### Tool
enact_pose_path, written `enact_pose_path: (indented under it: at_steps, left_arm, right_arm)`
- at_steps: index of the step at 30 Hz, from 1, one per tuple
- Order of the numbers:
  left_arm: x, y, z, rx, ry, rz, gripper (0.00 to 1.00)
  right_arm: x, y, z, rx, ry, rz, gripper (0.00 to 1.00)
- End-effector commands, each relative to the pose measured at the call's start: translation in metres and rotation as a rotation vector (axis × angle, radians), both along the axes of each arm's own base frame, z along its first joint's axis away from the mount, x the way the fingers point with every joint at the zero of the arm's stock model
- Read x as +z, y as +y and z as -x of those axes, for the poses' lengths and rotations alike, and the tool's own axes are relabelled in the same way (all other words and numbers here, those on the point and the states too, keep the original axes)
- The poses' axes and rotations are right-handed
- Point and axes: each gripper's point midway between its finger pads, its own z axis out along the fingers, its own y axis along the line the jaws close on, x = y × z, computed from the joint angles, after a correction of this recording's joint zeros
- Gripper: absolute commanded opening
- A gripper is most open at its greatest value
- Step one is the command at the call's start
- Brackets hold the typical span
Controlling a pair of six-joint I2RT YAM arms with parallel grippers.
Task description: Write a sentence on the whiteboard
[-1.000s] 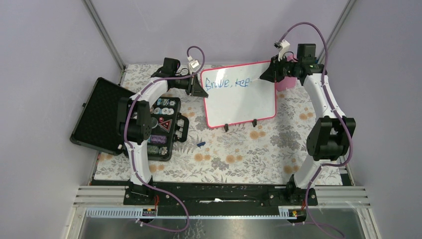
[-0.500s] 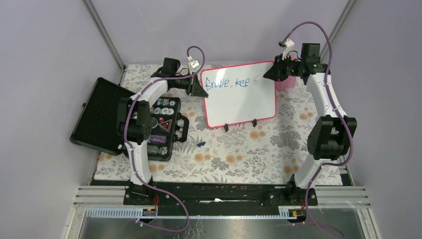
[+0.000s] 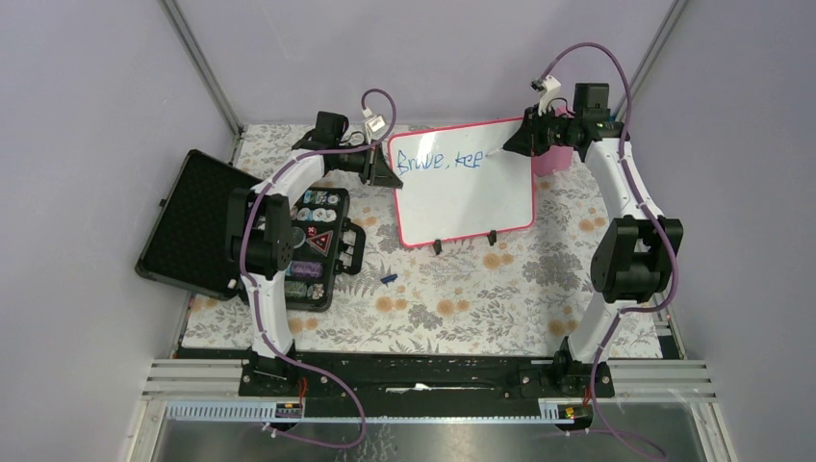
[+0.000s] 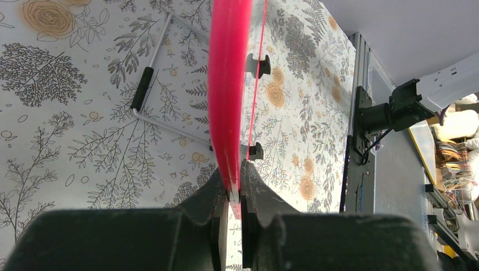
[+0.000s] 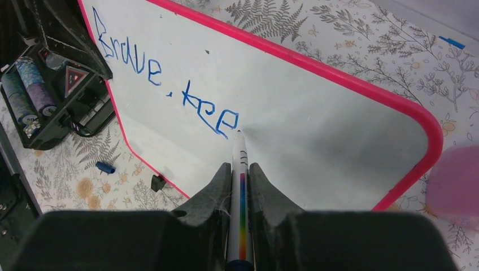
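The whiteboard [image 3: 467,197] stands tilted at the back of the table on its black feet [image 3: 438,246]. Blue lettering [image 3: 438,161] along its top reads about "Brave, kee" [image 5: 164,84]. My left gripper [image 3: 390,171] is shut on the board's pink left edge [image 4: 229,84], which is pinched between the jaws [image 4: 234,195]. My right gripper [image 5: 240,169] is shut on a white marker [image 5: 240,186] with a rainbow stripe. The marker's tip is at the board's surface [image 5: 339,135], just right of the last "e". In the top view the right gripper [image 3: 515,144] sits at the board's upper right corner.
An open black case [image 3: 192,226] with a tray of poker chips [image 3: 313,245] lies left of the board. A small blue cap [image 3: 389,279] is on the floral cloth in front. A pink object [image 3: 550,159] sits behind the board's right edge, and a wire stand [image 4: 149,84] behind the board.
The right wrist drifted slightly right and then came back left, with the marker tip staying by the last letter. The left arm and the board have not moved.
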Motion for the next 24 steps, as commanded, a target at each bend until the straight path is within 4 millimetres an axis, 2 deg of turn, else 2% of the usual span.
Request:
enact_pose_path:
  at_steps: [1, 12, 19, 24]
  left_arm:
    - [0.009, -0.003, -0.005, -0.007, -0.105, -0.004, 0.0]
    - [0.008, -0.004, -0.006, -0.007, -0.102, -0.004, 0.0]
    - [0.009, -0.004, -0.006, -0.006, -0.101, -0.004, 0.0]
    - [0.009, -0.004, -0.006, -0.006, -0.102, -0.004, 0.0]
  right_arm:
    - [0.018, 0.002, -0.013, -0.004, -0.066, 0.003, 0.0]
    - [0.019, -0.001, -0.024, -0.025, -0.081, 0.025, 0.0]
    - [0.022, -0.002, -0.026, -0.032, -0.093, 0.031, 0.0]
    - [0.018, -0.002, -0.025, -0.03, -0.083, 0.034, 0.0]
